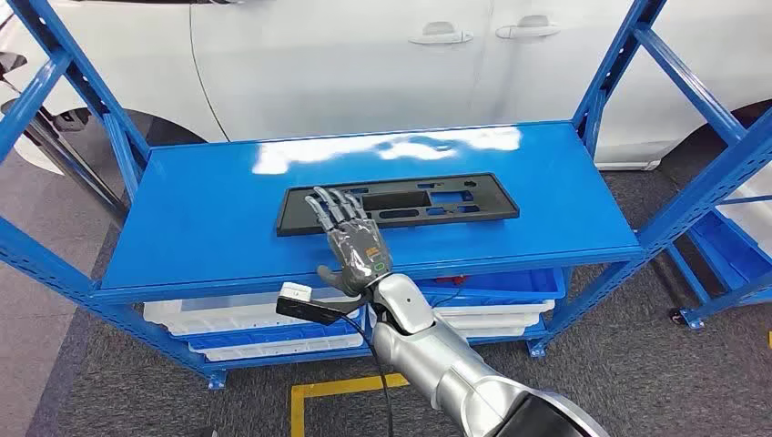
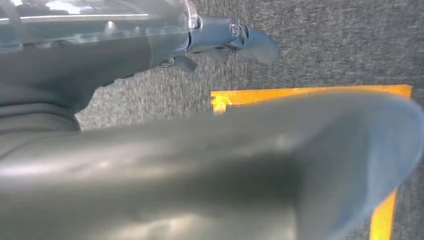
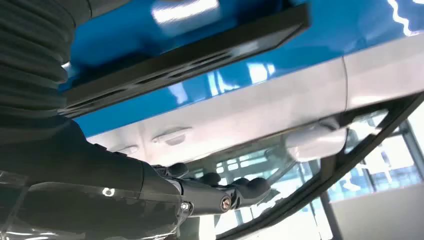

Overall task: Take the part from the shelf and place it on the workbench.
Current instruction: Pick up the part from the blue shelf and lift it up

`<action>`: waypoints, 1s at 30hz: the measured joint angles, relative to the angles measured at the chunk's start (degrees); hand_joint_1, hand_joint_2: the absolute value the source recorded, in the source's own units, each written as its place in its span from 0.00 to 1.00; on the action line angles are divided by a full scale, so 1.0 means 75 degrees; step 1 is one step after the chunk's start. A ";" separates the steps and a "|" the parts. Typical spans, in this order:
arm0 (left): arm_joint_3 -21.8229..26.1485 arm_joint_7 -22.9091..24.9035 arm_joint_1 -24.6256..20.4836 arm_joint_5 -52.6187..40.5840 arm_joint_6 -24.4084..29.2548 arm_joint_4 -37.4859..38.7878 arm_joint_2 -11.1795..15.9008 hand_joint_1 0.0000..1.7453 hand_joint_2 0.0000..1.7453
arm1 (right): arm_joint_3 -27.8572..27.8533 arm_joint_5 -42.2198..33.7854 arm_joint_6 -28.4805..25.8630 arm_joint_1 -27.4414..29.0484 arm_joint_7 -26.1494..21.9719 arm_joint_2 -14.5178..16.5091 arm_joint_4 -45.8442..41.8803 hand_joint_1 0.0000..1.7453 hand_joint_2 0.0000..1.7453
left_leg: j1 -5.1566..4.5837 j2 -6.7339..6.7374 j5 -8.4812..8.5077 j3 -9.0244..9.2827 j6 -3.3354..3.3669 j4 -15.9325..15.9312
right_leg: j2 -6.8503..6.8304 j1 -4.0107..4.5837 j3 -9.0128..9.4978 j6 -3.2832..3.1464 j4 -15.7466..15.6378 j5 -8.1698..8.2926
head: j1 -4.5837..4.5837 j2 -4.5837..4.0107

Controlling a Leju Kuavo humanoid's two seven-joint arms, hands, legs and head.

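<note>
A flat black rectangular part (image 1: 398, 206) with several cutouts lay on the blue shelf (image 1: 209, 228), just beneath the right hand (image 1: 350, 238), whose fingers were spread, holding nothing.

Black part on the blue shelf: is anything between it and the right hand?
Nothing visible. The right hand is at the near left end of the black part, fingers extended over its edge, on the bare blue shelf. Contact cannot be confirmed. The workbench is not visible here.
</note>
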 joint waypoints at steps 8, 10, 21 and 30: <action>0.0006 -0.0002 0.0004 0.0036 0.0010 -0.0003 0.0004 0.00 0.00 | 0.0079 0.0012 -0.0001 -0.0055 0.0034 0.0124 0.0114 0.00 1.00 | 0.0011 -0.0013 -0.0053 0.0057 0.0233 -0.0047 | -0.0008 -0.0072 -0.1062 0.0237 0.2026 -0.0889 | 0.0042 -0.0003; 0.0006 -0.0007 0.0018 0.0041 0.0009 -0.0002 0.0007 0.00 0.00 | 0.0100 0.0063 -0.0026 -0.0060 0.0158 0.0126 0.0179 0.00 1.00 | -0.0007 -0.0027 -0.0090 0.0098 0.0245 -0.0044 | -0.0007 -0.0068 -0.1273 0.0204 0.2213 -0.0715 | 0.0042 -0.0003; -0.0004 0.0017 -0.0030 -0.0023 0.0063 0.0015 0.0017 0.00 0.00 | 0.0160 0.0779 -0.0319 -0.0572 0.1317 0.0044 0.0686 0.00 1.00 | -0.0018 -0.0024 -0.0628 -0.0012 -0.0037 0.0633 | -0.0008 0.0000 -0.0080 -0.0221 -0.0296 0.0351 | 0.0029 -0.0002; -0.0085 0.0098 -0.0089 -0.0103 0.0063 0.0015 0.0062 0.00 0.00 | 0.0232 0.1150 -0.0312 -0.0583 0.1658 -0.0066 0.1004 0.00 1.00 | 0.0063 0.0012 0.0192 -0.0145 -0.0125 0.0060 | 0.0040 -0.0014 0.0132 -0.0054 -0.0036 -0.0063 | 0.0009 -0.0002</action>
